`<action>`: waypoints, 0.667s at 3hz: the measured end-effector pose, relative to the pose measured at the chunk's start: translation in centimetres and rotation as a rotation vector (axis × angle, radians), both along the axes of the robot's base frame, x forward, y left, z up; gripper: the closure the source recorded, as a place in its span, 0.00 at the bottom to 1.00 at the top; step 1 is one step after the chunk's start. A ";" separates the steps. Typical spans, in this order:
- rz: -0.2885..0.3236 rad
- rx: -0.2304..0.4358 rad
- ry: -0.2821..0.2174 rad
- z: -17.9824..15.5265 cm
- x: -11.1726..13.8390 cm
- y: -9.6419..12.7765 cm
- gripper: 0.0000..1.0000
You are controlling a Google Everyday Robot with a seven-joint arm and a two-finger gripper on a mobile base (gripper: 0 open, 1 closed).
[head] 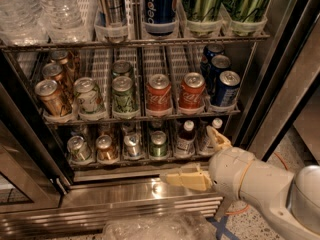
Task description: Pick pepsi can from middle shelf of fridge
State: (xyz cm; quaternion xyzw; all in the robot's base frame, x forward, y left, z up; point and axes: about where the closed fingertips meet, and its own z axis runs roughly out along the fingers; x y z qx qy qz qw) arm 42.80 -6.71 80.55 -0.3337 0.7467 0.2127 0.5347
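The pepsi can (226,89) is short and dark blue with a silver top. It stands at the front right of the middle shelf (100,120), with two more blue cans behind it. My gripper (192,155) is low at the right, in front of the bottom rack and the fridge's steel base panel (125,204). It is below the pepsi can and apart from it. Its two cream fingers (186,178) are spread open and hold nothing.
Two red cola cans (159,95), green and gold cans fill the rest of the middle shelf. The top rack holds water bottles (60,9) and tall cans, one blue with white lettering (160,4). Small bottles and cans (185,139) line the bottom rack. The dark door frame (280,84) stands right.
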 end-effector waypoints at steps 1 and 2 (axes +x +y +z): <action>-0.185 0.127 -0.025 -1.6 1.8 -3.4 0.00; -0.254 0.144 -0.047 -2.3 2.0 -5.1 0.00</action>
